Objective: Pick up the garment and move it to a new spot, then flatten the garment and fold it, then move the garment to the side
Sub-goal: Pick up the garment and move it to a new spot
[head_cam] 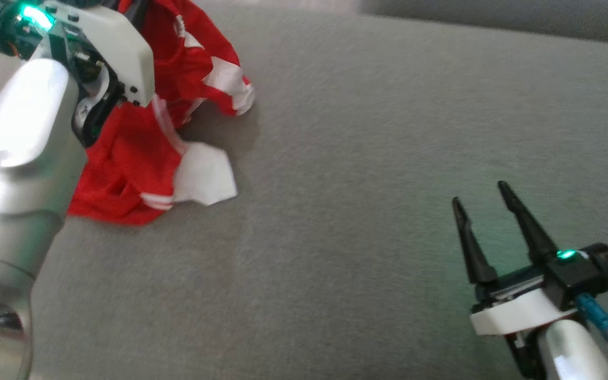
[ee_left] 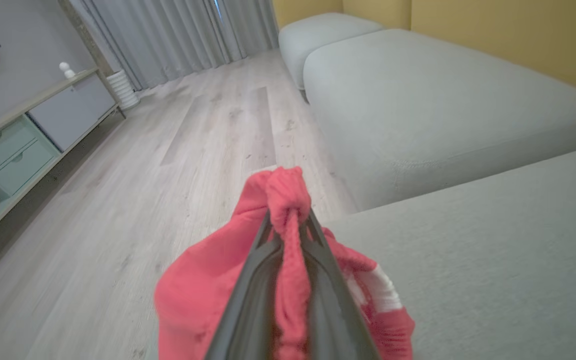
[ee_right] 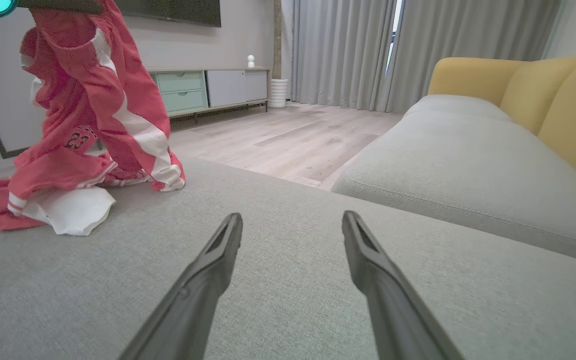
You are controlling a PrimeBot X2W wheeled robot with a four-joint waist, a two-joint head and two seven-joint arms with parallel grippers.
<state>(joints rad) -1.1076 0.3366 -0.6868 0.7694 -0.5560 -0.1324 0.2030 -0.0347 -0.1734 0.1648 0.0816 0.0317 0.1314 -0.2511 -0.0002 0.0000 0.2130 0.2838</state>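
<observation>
The red garment (head_cam: 140,163) is gripped at a bunched fold by the left hand (ee_left: 289,220), which is clenched on it. Its lower part and white hem are draped on the grey sofa seat (head_cam: 362,158). The lift is best carried higher, so the hem is cleared before any sideways travel. The right hand (head_cam: 479,192) is held released, well apart, ready for spreading.
</observation>
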